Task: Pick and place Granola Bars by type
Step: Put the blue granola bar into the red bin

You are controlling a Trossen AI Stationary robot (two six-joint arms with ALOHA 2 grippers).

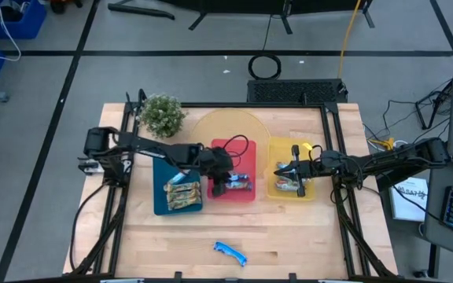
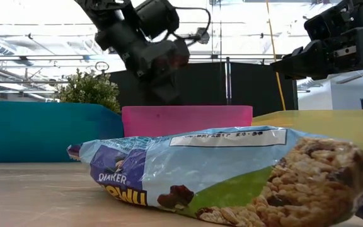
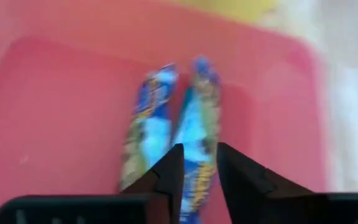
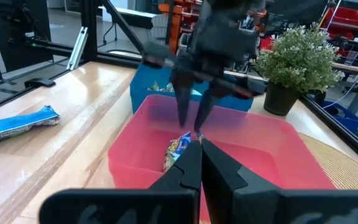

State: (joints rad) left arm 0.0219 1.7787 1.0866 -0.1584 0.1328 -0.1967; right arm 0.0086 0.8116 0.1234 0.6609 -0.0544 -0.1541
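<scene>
Wooden tabletop, three trays: two blue-wrapped bars (image 3: 166, 124) lie side by side in the red tray (image 1: 246, 194), long axes running away from the left gripper (image 3: 196, 163), whose parted fingers hang just above them. Over the yellow tray (image 1: 276, 147) beside it, the right gripper (image 4: 200, 151) waits, clenched.

Even overhead light is falling on the pale wooden table (image 1: 289, 228). Bright ceiling glare is washing out the low view. Motion blur is smearing the left wrist view's pink plastic tray (image 3: 61, 112).
</scene>
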